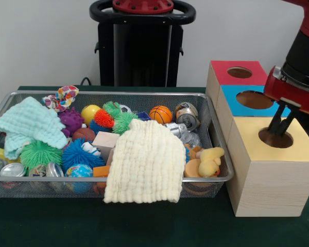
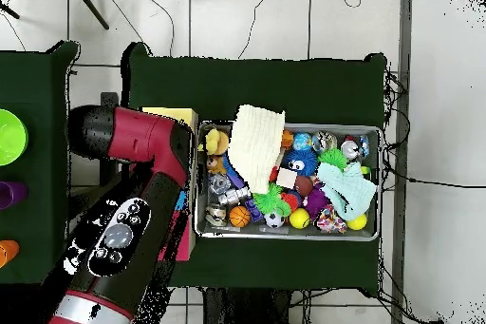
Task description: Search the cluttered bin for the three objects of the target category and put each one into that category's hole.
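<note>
**Over the yellow hole, pincer poised**

Over at three o'clock in the front view, the pincer (image 1: 279, 125) hangs right at the dark hole of the yellow box (image 1: 278, 170), its fingers (image 1: 274, 121) close together with nothing visible between them — I judge a drop just finished or a reset. Blue box (image 1: 232, 100) and red box (image 1: 224, 72) line up behind. At nine o'clock, the wire bin (image 1: 216, 177) brims with balls and cans, a cream cloth (image 1: 147, 164) draped across, likely hiding targets.

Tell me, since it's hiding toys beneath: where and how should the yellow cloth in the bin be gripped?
Pinch the yellow cloth from above near its upper middle, inside the wire bin, where it bunches over the toys. Its lower edge hangs flat over the front rim.
</note>
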### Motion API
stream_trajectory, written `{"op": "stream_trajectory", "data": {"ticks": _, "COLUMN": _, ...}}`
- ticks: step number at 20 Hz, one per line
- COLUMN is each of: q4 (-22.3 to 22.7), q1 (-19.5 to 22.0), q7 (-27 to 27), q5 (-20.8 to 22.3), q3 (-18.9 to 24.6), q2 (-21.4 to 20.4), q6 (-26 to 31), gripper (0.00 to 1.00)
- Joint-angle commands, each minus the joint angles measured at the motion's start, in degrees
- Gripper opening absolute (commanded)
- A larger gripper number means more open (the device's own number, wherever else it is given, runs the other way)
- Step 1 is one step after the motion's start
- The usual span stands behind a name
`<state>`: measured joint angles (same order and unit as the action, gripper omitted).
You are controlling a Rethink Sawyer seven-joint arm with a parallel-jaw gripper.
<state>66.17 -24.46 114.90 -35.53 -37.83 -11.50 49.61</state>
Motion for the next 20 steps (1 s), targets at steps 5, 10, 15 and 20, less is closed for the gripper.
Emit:
{"op": "stream_trajectory", "data": {"ticks": 5, "q4": -1.8, "q1": 3.2, "q7": 15.2, "q5": 1.2, "q3": 2.2, "q2": -2.3, "q6": 10.6, "gripper": 0.00}}
{"op": "stream_trajectory", "data": {"ticks": 10, "q4": -1.0, "q1": 4.0, "q7": 13.5, "q5": 1.6, "q3": 2.4, "q2": -4.6, "q6": 13.0, "gripper": 0.00}}
{"op": "stream_trajectory", "data": {"ticks": 15, "q4": -0.5, "q1": 5.9, "q7": 10.5, "q5": 2.5, "q3": 2.8, "q2": -6.9, "q6": 15.5, "gripper": 0.00}}
{"op": "stream_trajectory", "data": {"ticks": 20, "q4": 0.0, "q1": 8.4, "q7": 7.3, "q5": 3.3, "q3": 3.8, "q2": -8.9, "q6": 16.6, "gripper": 0.00}}
